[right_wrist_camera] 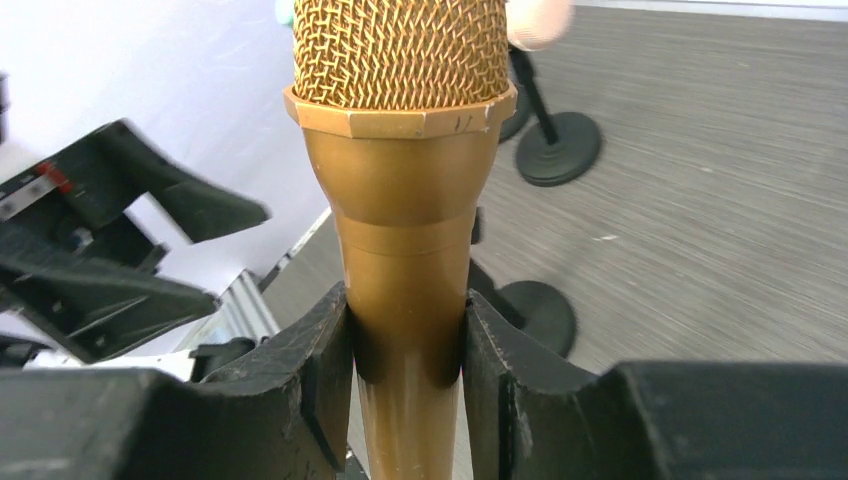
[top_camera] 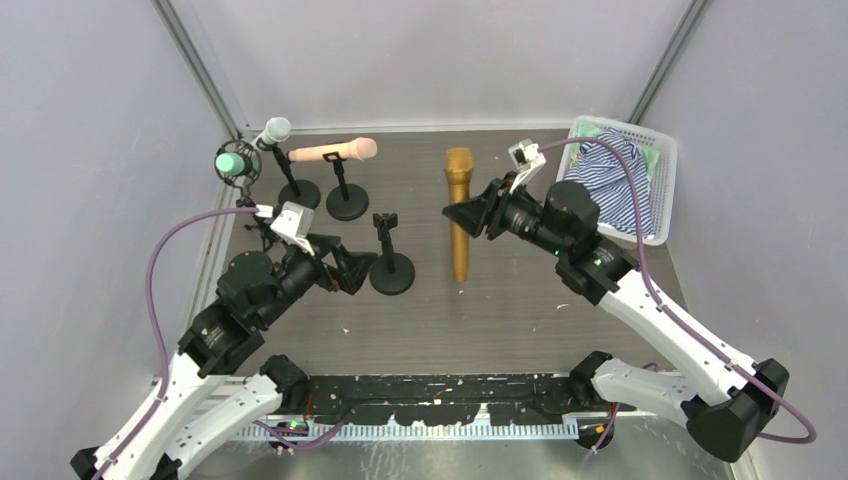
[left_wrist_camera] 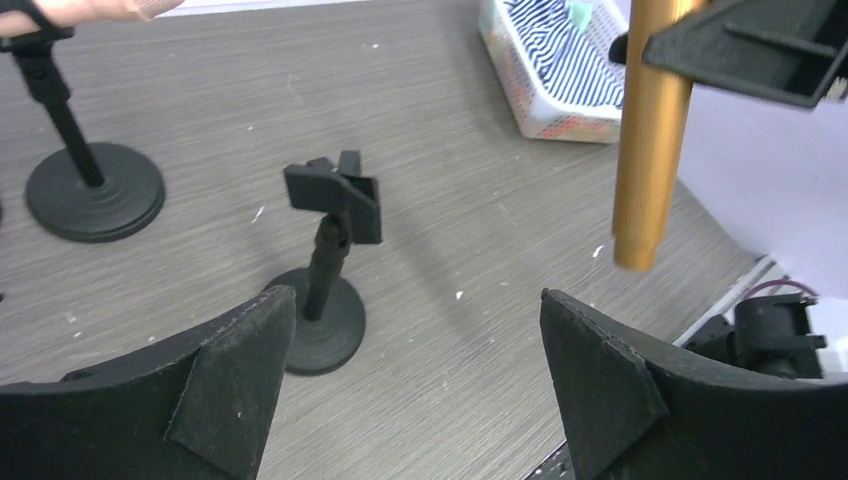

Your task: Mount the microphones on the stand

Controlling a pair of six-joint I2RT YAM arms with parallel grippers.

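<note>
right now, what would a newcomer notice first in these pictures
The gold microphone stands out, gripped by the right hand at the centre. Left of it one black stand is empty, the open left hand beside it. A green microphone, a white microphone and a pink microphone sit on stands far left.

a white basket (top_camera: 664,190) at far right holds what seems striped cloth (top_camera: 612,165).

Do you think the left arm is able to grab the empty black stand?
Probably yes. The left pincer is open, the empty stand sits just ahead of it, and nothing lies between them. The gold microphone is off to the side.
</note>
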